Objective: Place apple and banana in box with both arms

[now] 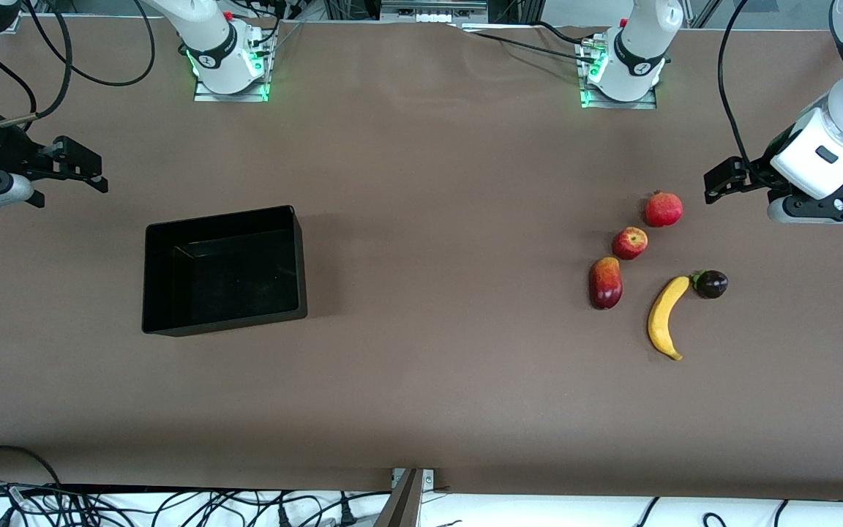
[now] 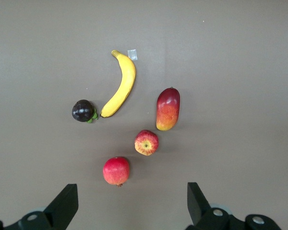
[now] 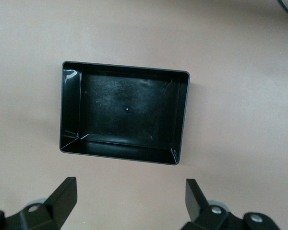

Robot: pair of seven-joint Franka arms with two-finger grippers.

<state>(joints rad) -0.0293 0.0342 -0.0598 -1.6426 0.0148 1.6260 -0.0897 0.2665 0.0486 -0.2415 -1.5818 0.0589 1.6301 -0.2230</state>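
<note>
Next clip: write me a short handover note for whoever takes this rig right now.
Left gripper: jaws open, empty, up over the table at the left arm's end, beside the fruit.
Right gripper: jaws open, empty, over the right arm's end.
Apple and banana lie on the table toward the left arm's end, among a pomegranate, mango and a dark fruit.
Box empty.
Done: nothing.
Left: both fruits into the box.
</note>
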